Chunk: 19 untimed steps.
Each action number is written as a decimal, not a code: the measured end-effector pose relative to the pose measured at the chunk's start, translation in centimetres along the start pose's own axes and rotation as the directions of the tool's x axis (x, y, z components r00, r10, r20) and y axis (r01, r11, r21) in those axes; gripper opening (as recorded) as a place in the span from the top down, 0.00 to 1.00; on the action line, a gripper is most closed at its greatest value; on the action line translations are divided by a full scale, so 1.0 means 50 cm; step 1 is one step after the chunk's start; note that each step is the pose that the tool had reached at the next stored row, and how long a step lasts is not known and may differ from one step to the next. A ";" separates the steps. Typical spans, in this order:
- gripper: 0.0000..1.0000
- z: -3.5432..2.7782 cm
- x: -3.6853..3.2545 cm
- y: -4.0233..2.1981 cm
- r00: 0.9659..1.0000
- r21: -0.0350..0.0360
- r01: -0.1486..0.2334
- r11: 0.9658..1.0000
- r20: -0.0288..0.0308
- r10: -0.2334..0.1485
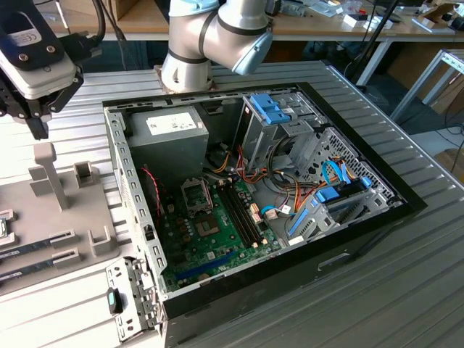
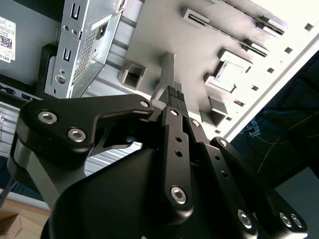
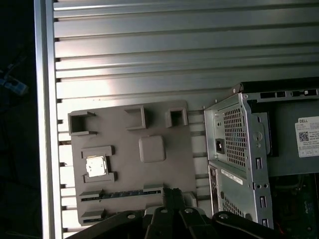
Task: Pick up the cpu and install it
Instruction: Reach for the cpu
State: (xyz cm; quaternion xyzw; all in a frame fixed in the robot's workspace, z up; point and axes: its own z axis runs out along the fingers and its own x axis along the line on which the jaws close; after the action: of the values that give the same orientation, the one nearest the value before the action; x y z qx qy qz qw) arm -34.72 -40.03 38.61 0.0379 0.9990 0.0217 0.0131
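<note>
We've got the open black computer case (image 1: 304,272) at three o'clock of the flat grey plastic holder tray (image 1: 87,210), which sits on the exterior view's left. The tray's upright grey post (image 1: 49,174) rises close by the black gripper (image 3: 173,191). The small silvery square cpu (image 3: 96,166) lies flat in a tray pocket, top up, edges parallel to the tray's, with no long axis. The gripper hovers, fingers pressed together, holding nothing.

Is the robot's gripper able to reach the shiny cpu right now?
Probably yes: the cpu lies uncovered in the grey tray, and the gripper hangs above that tray with nothing between.
</note>
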 end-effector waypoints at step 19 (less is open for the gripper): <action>0.89 0.004 0.009 -0.003 1.000 0.000 0.000 1.000 0.000 0.000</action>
State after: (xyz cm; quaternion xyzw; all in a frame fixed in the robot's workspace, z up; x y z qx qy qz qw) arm -35.20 -40.12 38.39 0.0379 0.9990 0.0217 0.0131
